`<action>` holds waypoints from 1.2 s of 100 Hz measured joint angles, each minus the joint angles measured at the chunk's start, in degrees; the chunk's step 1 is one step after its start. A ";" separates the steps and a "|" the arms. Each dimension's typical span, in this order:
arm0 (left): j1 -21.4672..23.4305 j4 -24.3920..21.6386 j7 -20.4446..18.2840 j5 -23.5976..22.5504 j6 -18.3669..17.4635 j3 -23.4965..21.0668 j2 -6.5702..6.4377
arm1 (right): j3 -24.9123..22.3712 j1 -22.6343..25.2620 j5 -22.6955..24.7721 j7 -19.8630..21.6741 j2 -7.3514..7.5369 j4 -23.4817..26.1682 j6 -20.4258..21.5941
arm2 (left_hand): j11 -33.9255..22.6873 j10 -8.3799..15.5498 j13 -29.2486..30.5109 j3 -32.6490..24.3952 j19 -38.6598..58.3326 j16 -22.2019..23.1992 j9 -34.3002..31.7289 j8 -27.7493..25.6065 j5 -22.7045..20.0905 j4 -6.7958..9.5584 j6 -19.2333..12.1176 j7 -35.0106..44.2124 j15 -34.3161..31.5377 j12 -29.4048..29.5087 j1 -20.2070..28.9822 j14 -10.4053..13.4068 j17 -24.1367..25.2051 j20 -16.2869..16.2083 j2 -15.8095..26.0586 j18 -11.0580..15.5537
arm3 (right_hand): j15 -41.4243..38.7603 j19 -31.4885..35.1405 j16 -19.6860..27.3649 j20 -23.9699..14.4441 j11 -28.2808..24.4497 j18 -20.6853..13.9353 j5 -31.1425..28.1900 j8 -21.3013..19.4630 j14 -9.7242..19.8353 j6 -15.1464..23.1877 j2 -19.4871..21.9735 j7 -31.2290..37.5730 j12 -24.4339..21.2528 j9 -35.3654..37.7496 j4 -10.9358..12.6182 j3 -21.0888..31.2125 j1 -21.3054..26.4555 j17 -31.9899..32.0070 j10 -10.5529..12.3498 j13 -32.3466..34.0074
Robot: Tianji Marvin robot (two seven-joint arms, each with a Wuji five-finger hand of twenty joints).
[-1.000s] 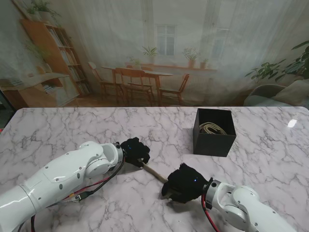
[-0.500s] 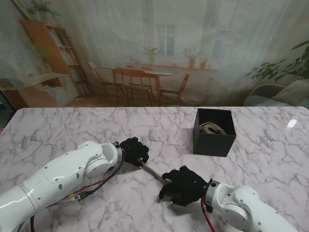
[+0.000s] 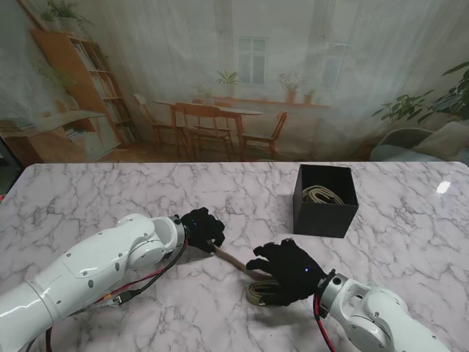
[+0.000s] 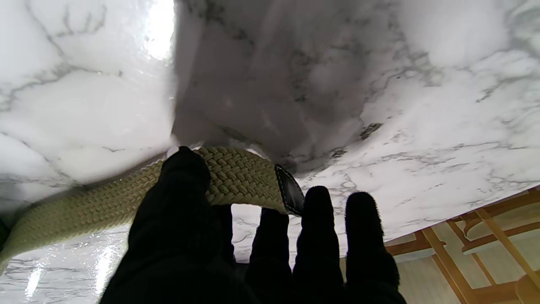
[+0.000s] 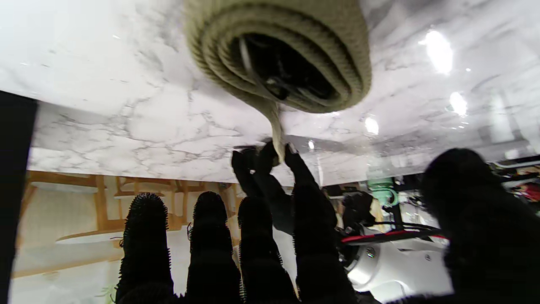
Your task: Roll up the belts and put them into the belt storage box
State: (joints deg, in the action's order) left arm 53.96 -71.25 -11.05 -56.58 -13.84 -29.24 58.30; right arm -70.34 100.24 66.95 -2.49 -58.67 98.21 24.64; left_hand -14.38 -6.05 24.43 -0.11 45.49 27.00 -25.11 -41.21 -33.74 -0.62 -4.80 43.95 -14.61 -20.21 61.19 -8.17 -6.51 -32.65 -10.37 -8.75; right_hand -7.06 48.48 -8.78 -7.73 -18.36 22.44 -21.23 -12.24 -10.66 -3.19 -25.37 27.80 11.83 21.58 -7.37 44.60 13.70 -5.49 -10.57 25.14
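Rolling is paused: the right hand (image 3: 289, 270) is seen lifted off the coil, fingers spread and holding nothing, where half a second ago it was cupped down over it. The rolled part of the woven beige belt (image 3: 258, 291) is now exposed on the marble table (image 3: 95, 198), just nearer to me than that hand; in the right wrist view the coil (image 5: 278, 55) is shown as several tight turns with a tail running out toward the left hand (image 5: 270, 177).

The free end is pinned by the left hand (image 3: 205, 229): in the left wrist view the thumb (image 4: 181, 177) is pressed on the braid just short of the dark end tab (image 4: 289, 195), so a clamped hold on the belt is judged. Its position is unchanged from the earlier frames.

The straight span between the hands is short, so the roll is judged nearly finished, likely mid-regrasp.

The black belt storage box (image 3: 325, 200) is set well apart, farther from me and to the right, with one coiled belt (image 3: 321, 194) already inside.
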 measured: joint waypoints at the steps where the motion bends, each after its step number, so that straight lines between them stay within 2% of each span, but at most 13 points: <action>1: 0.13 -0.06 -0.05 -0.13 -0.03 -0.20 -0.01 | -0.09 0.12 0.09 0.18 0.02 0.14 -0.31 | 0.00 0.00 0.00 0.00 0.00 0.00 0.00 0.14 0.00 0.00 0.00 -0.05 0.00 0.00 0.00 0.03 0.00 0.00 0.00 0.00 | 0.00 0.00 0.00 -0.02 0.00 -0.02 -0.04 0.00 0.00 -0.43 -0.08 0.00 0.00 0.00 0.00 -0.58 0.00 0.00 -0.05 0.00; 13: 1.87 -1.16 -0.64 -2.34 -0.66 -2.61 -0.38 | -0.77 1.12 4.07 2.55 0.39 1.15 -3.32 | 0.00 0.00 0.01 0.00 0.00 0.00 0.00 0.47 -0.03 0.00 0.00 -0.09 0.00 -0.01 0.00 -0.06 0.00 0.00 0.00 0.00 | 0.00 0.03 -0.01 -0.47 -0.52 -0.41 -1.62 -1.51 0.00 -1.89 -1.47 0.02 0.01 -0.01 0.31 -8.40 0.05 -0.15 -0.79 0.00; 25: 2.91 -2.08 -1.14 -3.12 -1.06 -3.88 -0.81 | -0.18 1.41 6.21 3.55 1.04 1.19 -6.00 | 0.00 0.00 0.01 0.00 0.00 0.00 -0.02 0.56 -0.03 0.00 0.00 -0.16 0.00 -0.01 0.00 -0.06 0.00 0.00 0.00 0.00 | 0.00 0.08 -0.01 -0.57 -0.63 -0.54 -3.11 -6.54 0.00 -2.48 -4.57 -0.37 0.02 -0.02 0.99 -6.48 -1.24 -0.64 -1.42 0.01; 47: 4.16 -2.93 -1.50 -4.15 -1.55 -5.43 -1.19 | 2.96 0.57 7.15 4.66 1.43 0.43 -10.92 | 0.00 0.00 0.01 0.00 0.00 0.00 -1.38 0.46 -0.05 0.00 0.32 -0.12 0.00 -0.01 0.00 -0.07 0.00 0.00 0.00 0.00 | -0.40 0.12 -0.04 -0.58 -0.64 -0.70 -2.58 -7.41 0.04 -4.84 -5.67 -3.17 0.02 -0.05 0.99 -5.37 -2.16 -0.71 -1.51 0.66; 57: 4.47 -3.17 -1.73 -4.20 -1.68 -5.82 -1.24 | 4.65 -0.32 8.28 3.84 1.44 -0.43 -13.49 | 0.01 0.00 0.01 -0.01 0.00 0.00 -1.39 0.46 -0.05 0.00 0.41 -0.12 0.00 -0.01 0.00 -0.09 0.00 0.00 0.00 0.00 | -0.41 0.65 -0.05 -0.79 -1.30 -1.02 -4.82 -10.25 0.06 -4.78 -6.95 -2.98 0.43 -0.05 0.99 -5.35 -1.10 -0.90 -1.52 1.30; 69: 4.92 -3.59 -2.02 -4.56 -2.00 -6.36 -1.33 | 5.95 -1.21 8.23 3.04 1.37 -1.69 -15.32 | 0.02 0.00 0.02 -0.02 0.00 0.00 -2.12 0.46 -0.06 0.00 0.53 -0.23 0.00 -0.01 0.00 -0.14 0.00 0.00 0.00 -0.01 | -1.04 1.12 -0.15 -1.15 -2.66 -1.03 -6.20 -16.97 0.08 -0.98 -7.92 3.19 0.75 -0.05 1.32 -5.77 3.91 -1.45 -1.53 2.09; 80: 5.63 -4.20 -2.41 -5.13 -2.47 -7.24 -1.42 | 7.21 -1.96 8.56 1.53 1.36 -2.69 -17.47 | 0.02 0.00 0.02 -0.02 0.00 0.00 -2.14 0.64 -0.06 0.00 0.32 -0.87 0.00 -0.01 0.00 -0.14 0.57 0.00 0.00 -0.02 | -2.96 1.55 -0.20 -1.27 -5.22 -1.03 -9.06 -20.94 0.61 3.77 -7.90 9.95 2.02 3.29 1.75 -12.33 8.98 -2.14 -1.34 4.27; 90: 7.13 -5.31 -2.94 -6.88 -3.16 -9.34 -1.45 | 8.57 -2.48 8.60 -1.53 1.20 -3.89 -20.87 | 0.68 0.03 0.76 -0.02 0.00 1.24 -4.71 1.81 -0.40 0.00 -1.42 -2.15 -0.06 -0.76 0.00 0.02 0.74 0.00 0.00 -0.02 | -4.01 1.76 -2.40 -1.30 -8.08 -0.31 -12.51 -21.07 0.97 6.05 -6.89 13.46 3.36 12.06 1.89 -15.06 9.95 -2.18 1.16 7.33; 94: 7.77 -5.93 -3.38 -7.29 -3.45 -10.12 -1.54 | 8.61 -2.54 8.33 -1.77 1.02 -4.18 -21.21 | 0.07 0.04 0.90 -0.02 0.00 2.03 -5.06 1.88 -0.76 0.00 -1.46 -2.53 -0.64 -1.39 0.00 -0.05 0.74 0.00 0.00 -0.02 | -4.06 1.76 -3.08 -1.30 -8.36 0.37 -13.12 -19.80 0.99 6.11 -6.97 15.43 3.94 14.53 1.74 -11.76 9.93 -2.18 2.17 8.38; 100: 8.69 -6.86 -4.30 -7.68 -4.02 -11.17 -1.70 | 8.86 -2.72 7.91 -1.84 0.81 -4.48 -21.85 | -0.16 0.06 0.90 -0.02 0.00 2.68 -6.28 2.00 -0.76 0.00 -1.51 -2.96 -1.12 -1.58 0.00 -0.03 0.74 0.00 0.01 -0.02 | -4.06 1.78 -3.61 -1.30 -8.81 0.49 -13.11 -15.94 0.99 6.26 -9.36 19.04 4.35 16.45 -2.62 -2.13 9.01 -2.18 3.45 9.15; 104: 9.43 -7.64 -5.29 -8.12 -4.46 -12.16 -1.78 | 9.09 -2.88 7.64 -1.94 0.71 -4.65 -22.40 | -0.53 0.06 1.46 -0.02 0.00 2.83 -6.28 2.43 -0.76 0.00 -1.79 -3.17 -1.23 -2.07 0.00 0.07 0.74 0.00 0.01 -0.02 | -4.07 1.79 -3.63 -1.30 -8.85 0.92 -13.11 -13.48 1.00 7.38 -9.78 21.50 4.72 17.25 -5.00 0.70 9.01 -2.18 3.58 9.92; 113: 11.48 -9.54 -7.11 -9.52 -5.71 -14.99 -1.91 | 9.63 -3.23 7.09 -2.42 0.54 -5.07 -23.77 | -0.54 0.06 1.47 -0.02 0.00 3.33 -6.28 2.96 -0.85 0.00 -2.19 -3.82 -1.25 -2.13 -0.01 0.07 0.74 -0.01 0.02 -0.02 | -4.08 1.79 -3.68 -1.30 -8.90 1.12 -15.13 -11.20 1.02 8.12 -9.96 23.08 4.78 17.91 -7.25 1.27 9.01 -2.18 3.57 10.51; 120: 13.28 -11.20 -8.62 -10.42 -7.31 -17.39 -2.06 | 9.88 -3.50 6.81 -3.06 0.42 -5.47 -24.12 | -0.54 0.06 1.47 -0.02 0.00 3.36 -6.31 3.73 -3.77 0.00 -1.76 -4.38 -1.25 -2.13 -0.33 0.07 0.80 -0.03 0.03 -0.10 | -4.09 1.79 -4.33 -1.30 -9.04 1.13 -16.56 -9.92 1.44 8.12 -10.37 24.00 4.87 18.50 -7.72 1.27 9.01 -2.18 3.59 10.51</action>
State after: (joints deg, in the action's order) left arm 67.24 -82.44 -19.67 -67.01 -21.14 -46.64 56.23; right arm -60.46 96.74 73.77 -5.55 -58.25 92.74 0.52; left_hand -14.92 -5.99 25.90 -0.13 45.49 30.36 -31.42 -37.48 -37.50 -0.62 -6.56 39.57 -15.86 -22.35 60.86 -8.11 -5.71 -32.68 -10.34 -8.84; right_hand -11.15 50.28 -13.11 -9.04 -27.40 23.57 -37.79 -22.15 -9.22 4.93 -35.74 51.80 16.70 40.07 -15.09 45.87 22.71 -7.67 -6.99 35.65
